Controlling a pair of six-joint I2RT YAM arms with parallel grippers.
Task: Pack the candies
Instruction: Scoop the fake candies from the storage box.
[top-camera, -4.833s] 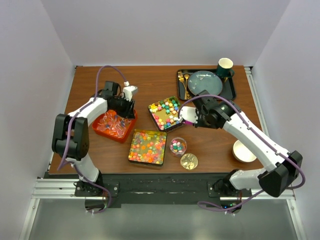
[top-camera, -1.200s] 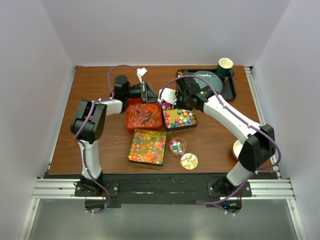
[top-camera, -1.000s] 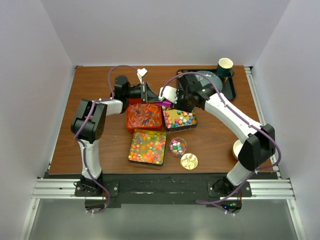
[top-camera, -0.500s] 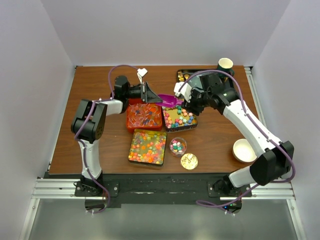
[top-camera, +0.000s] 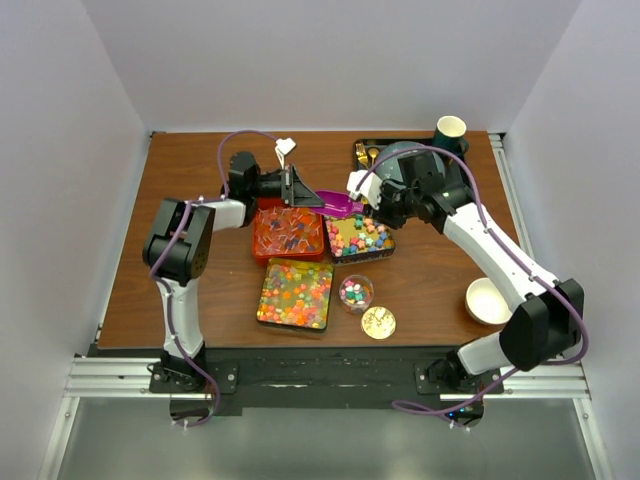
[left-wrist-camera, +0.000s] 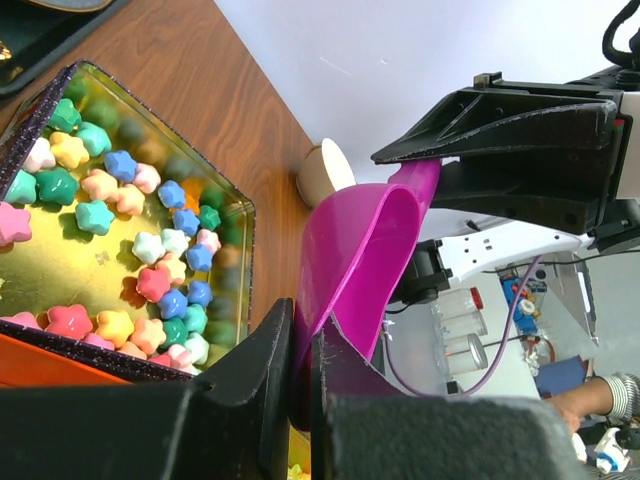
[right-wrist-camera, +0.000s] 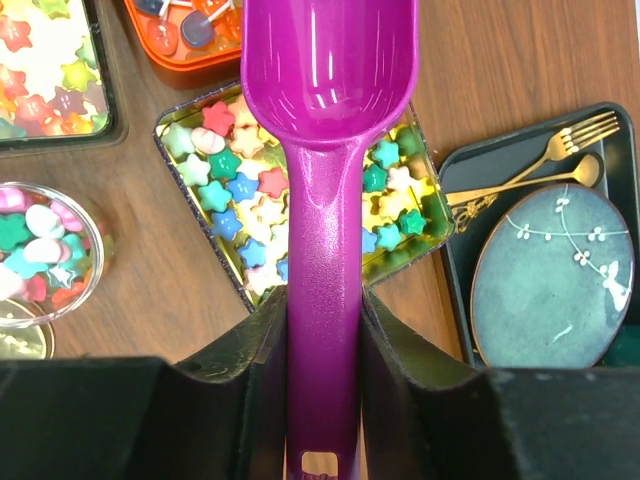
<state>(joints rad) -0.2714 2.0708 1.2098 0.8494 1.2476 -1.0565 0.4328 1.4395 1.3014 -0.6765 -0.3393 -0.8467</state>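
R pincer (right-wrist-camera: 322, 325) clamped on purple scoop (right-wrist-camera: 328, 90) handle; L pincer (left-wrist-camera: 300, 345) clamped on bowl edge, by candies (right-wrist-camera: 240, 190).

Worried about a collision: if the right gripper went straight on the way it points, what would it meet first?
Likely the left gripper, whose jaws hold the far end of the scoop that the right gripper grips; depth is unclear.
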